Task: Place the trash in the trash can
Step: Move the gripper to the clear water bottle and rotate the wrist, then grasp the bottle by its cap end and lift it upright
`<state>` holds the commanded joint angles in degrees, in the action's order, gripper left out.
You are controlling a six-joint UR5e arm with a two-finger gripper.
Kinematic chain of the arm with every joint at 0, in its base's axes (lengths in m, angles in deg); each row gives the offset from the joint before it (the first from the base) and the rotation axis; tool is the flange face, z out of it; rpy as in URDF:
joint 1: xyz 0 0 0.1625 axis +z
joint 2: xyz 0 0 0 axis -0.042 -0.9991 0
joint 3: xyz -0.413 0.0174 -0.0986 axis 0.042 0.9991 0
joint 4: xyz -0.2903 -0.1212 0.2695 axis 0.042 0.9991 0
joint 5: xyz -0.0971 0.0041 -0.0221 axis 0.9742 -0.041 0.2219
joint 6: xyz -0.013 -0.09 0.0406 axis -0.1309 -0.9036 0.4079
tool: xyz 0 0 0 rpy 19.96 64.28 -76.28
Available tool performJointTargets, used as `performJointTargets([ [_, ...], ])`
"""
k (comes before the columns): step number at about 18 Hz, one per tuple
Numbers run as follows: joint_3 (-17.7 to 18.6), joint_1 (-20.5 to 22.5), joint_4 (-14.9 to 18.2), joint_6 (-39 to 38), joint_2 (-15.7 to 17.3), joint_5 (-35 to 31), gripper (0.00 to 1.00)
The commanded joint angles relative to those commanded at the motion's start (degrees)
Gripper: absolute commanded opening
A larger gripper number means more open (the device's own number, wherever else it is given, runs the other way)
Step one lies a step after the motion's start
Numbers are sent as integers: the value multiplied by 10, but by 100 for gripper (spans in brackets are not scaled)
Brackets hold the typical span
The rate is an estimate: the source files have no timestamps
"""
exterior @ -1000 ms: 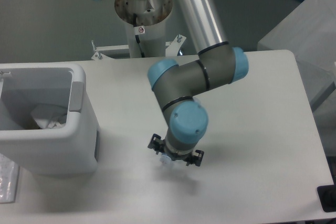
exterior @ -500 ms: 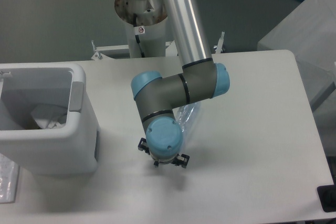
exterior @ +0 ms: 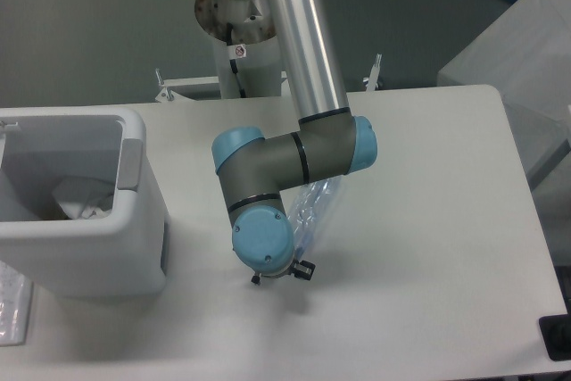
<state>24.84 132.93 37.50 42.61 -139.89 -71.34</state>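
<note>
The crushed clear bluish bottle lies on the white table, partly hidden behind my arm. My gripper points down right over the bottle's near end. Only small black parts of it show under the blue wrist, and its fingers are hidden. The white trash can stands at the left. The crumpled whitish wrapper lies inside it. I cannot tell whether the gripper touches the bottle.
A clear plastic item lies at the front left edge beside the can. A black object sits at the front right corner. A grey box stands beyond the table's right edge. The arm's base is at the back.
The arm has swung left, carrying the wrist and gripper left and a little nearer the trash can. The bottle, hidden under the arm two seconds ago, now shows.
</note>
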Motion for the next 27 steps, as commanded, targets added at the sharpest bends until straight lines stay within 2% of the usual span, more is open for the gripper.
performJointTargets([
  [4, -3, 9, 0, 3, 18, 11, 0],
  [7, -7, 38, -1, 6, 44, 39, 0],
  [12, -9, 87, -4, 17, 114, 162, 0],
  [14, -23, 101, -5, 18, 134, 197, 0],
  [20, -59, 150, -17, 12, 192, 383, 0],
  [22, -66, 157, -38, 4, 210, 439, 0],
  [25, -94, 171, -76, -53, 211, 528, 0],
  [27, -99, 175, -100, -67, 211, 579, 0],
])
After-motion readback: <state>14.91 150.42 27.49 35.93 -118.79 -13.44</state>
